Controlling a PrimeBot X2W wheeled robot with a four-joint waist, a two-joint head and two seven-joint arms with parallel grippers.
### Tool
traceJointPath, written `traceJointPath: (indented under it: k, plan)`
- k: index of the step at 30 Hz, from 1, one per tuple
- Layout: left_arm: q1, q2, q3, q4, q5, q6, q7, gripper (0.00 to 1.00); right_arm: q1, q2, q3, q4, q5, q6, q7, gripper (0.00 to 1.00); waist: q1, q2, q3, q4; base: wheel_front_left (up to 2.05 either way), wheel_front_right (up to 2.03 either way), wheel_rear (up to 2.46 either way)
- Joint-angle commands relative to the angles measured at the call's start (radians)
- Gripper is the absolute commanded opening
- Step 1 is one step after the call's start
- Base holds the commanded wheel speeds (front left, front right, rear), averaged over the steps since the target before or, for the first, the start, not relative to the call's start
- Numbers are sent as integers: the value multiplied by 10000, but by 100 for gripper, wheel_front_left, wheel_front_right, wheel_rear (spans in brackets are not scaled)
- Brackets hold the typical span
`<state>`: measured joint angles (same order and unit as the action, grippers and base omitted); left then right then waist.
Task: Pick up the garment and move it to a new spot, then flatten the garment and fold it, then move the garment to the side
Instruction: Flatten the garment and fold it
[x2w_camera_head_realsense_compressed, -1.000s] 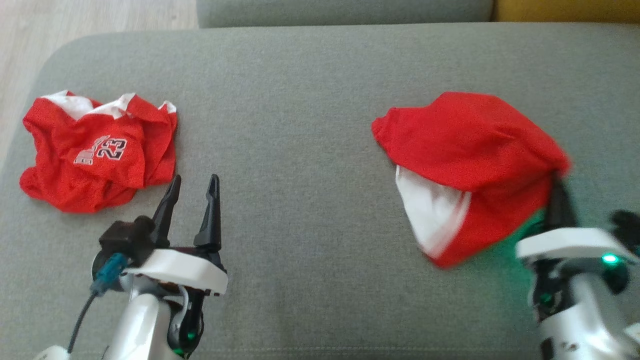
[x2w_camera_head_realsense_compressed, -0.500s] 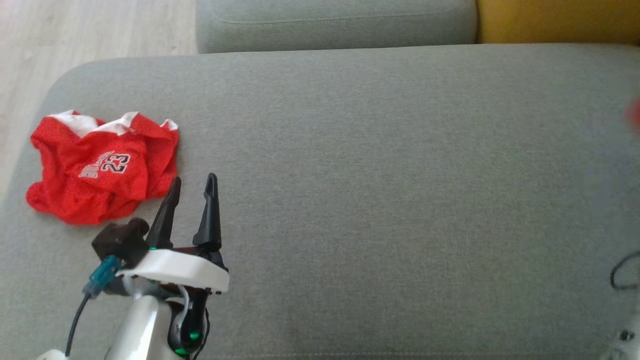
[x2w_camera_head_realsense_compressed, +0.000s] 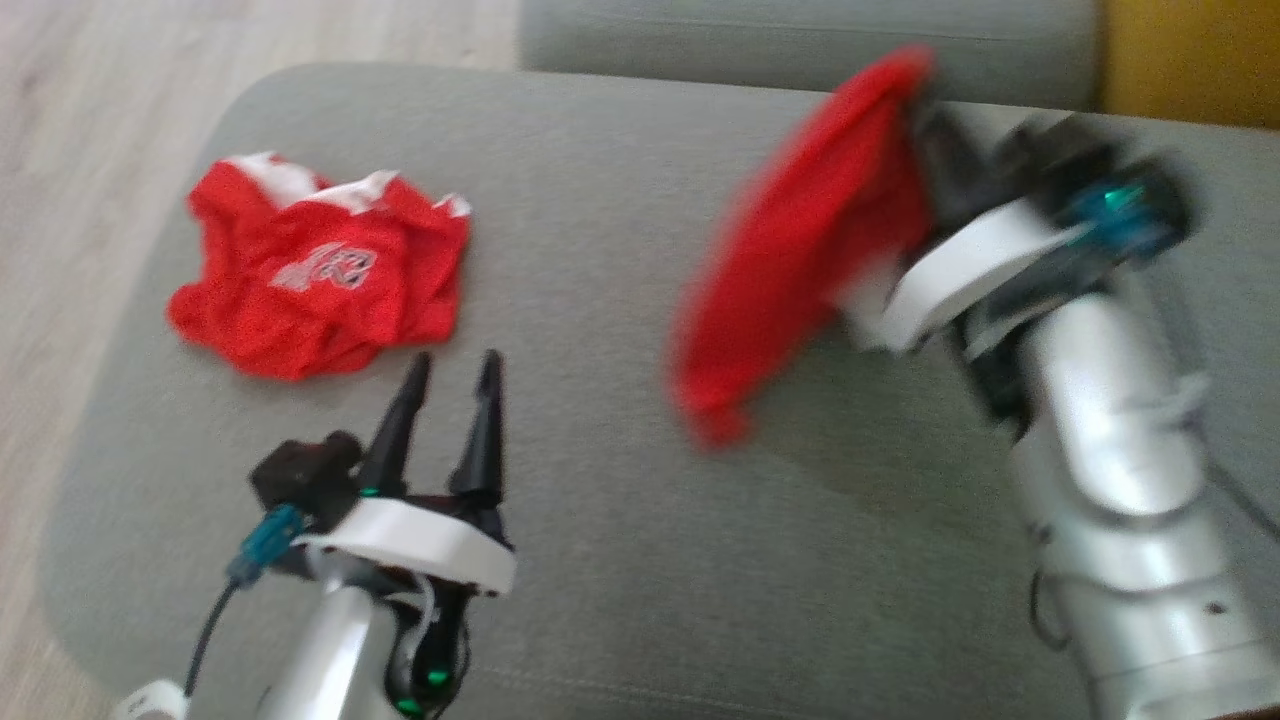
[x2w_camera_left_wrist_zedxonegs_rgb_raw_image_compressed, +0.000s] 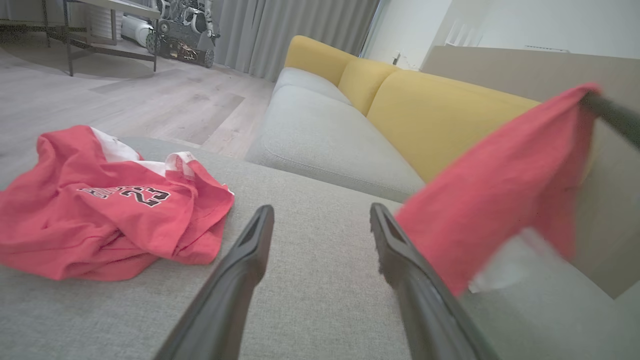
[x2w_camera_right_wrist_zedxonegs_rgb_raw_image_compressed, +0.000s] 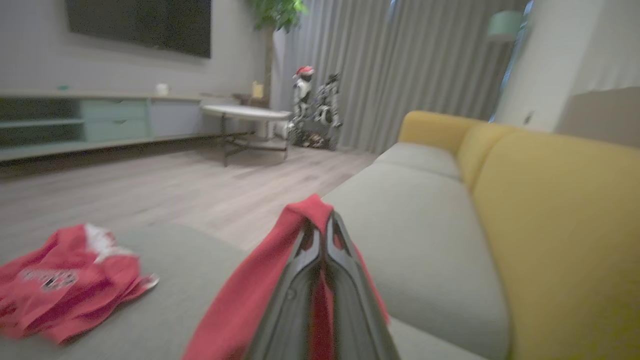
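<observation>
Red garment (x2w_camera_head_realsense_compressed: 790, 270) hangs clamped in our closed right gripper (x2w_camera_right_wrist_zedxonegs_rgb_raw_image_compressed: 324, 225), above the grey cushion (x2w_camera_head_realsense_compressed: 620, 560). Our left gripper (x2w_camera_head_realsense_compressed: 455, 362) stands spread, empty; we note a crumpled jersey (x2w_camera_head_realsense_compressed: 320, 270) beyond its fingertips.

left gripper (x2w_camera_head_realsense_compressed: 452, 368) sits low at the lower left, fingers spread wide and pointing forward. right arm (x2w_camera_head_realsense_compressed: 1100, 400) is stretched up and forward, right gripper (x2w_camera_right_wrist_zedxonegs_rgb_raw_image_compressed: 321, 225) pinched tight on the garment (x2w_camera_head_realsense_compressed: 790, 250).

Bare grey cushion (x2w_camera_head_realsense_compressed: 590, 250) lies open between the crumpled number 23 jersey (x2w_camera_head_realsense_compressed: 320, 280) at left and the blurred red garment (x2w_camera_head_realsense_compressed: 790, 270), seemingly hanging clear, at right.
</observation>
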<state>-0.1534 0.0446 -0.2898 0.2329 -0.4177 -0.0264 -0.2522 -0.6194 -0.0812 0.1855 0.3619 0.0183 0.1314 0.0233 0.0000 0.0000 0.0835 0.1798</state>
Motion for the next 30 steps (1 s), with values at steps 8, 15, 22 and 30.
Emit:
traceJointPath:
  k: [8,15,22,30]
  plan:
    - [-875,57,-549,-302,-312,230,-95,100,-931,304,1887,2597,1260,-7,-1124,0,0,0,410,1752,0,0,0]
    - [-590,57,-292,-227,-168,296,-95,100,-1825,307,959,3685,2022,-7,-2110,0,0,0,355,1716,0,0,0]
    - [-387,57,56,-251,17,209,-95,100,-2295,198,-2411,3798,993,-7,-2640,0,0,0,134,919,0,0,0]
    - [-297,57,112,-281,50,120,-95,100,-2109,-99,-4353,2388,-1146,-7,-2421,0,0,0,139,469,0,0,0]
